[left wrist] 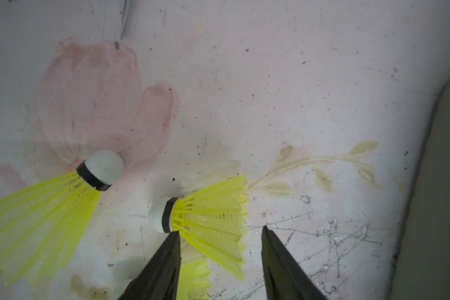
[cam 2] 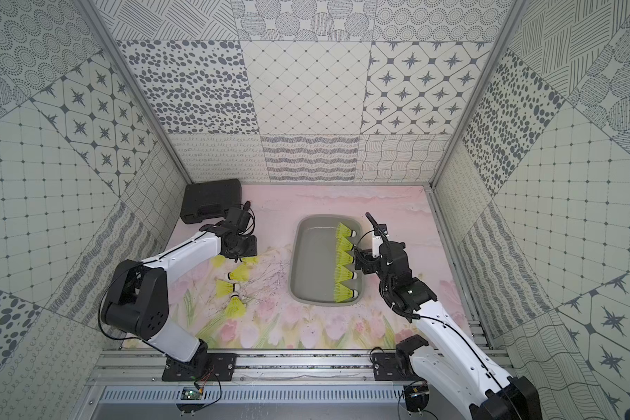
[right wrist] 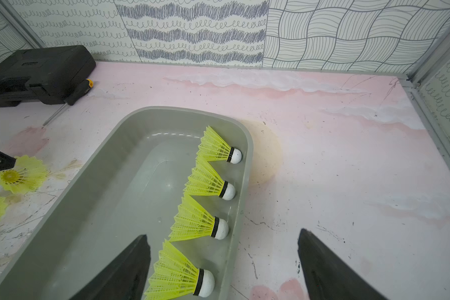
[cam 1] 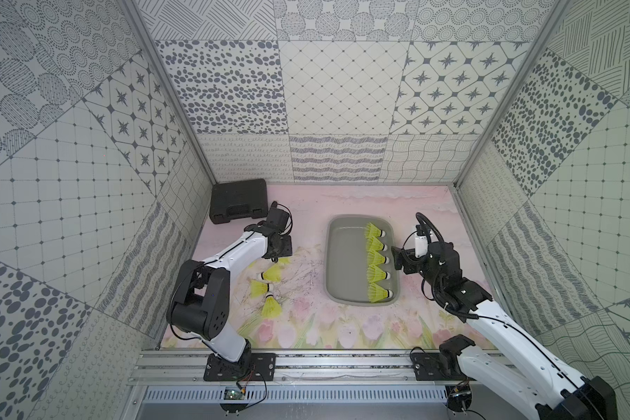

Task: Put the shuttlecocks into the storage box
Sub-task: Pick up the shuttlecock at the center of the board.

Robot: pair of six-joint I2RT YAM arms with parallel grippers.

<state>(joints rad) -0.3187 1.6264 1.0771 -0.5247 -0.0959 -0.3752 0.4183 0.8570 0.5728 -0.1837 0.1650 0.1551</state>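
**Both jaws open, gripping nothing**

Near the surface's (cam 1: 342,327) left edge lie four loose shuttlecocks (cam 1: 271,308). The left gripper (left wrist: 220,231) hangs over a fifth, jaws half apart. The right gripper (right wrist: 222,233), jaws wide, hovers by the storage box's (cam 1: 327,254) right wall, with five more inside.

Lab test cell: patterned wall panels (cam 1: 339,87), aluminium rail (cam 1: 342,365), printed tabletop (cam 1: 342,327).

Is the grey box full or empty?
Partly full: five shuttlecocks line one wall of the storage box, and the rest of its floor is bare.
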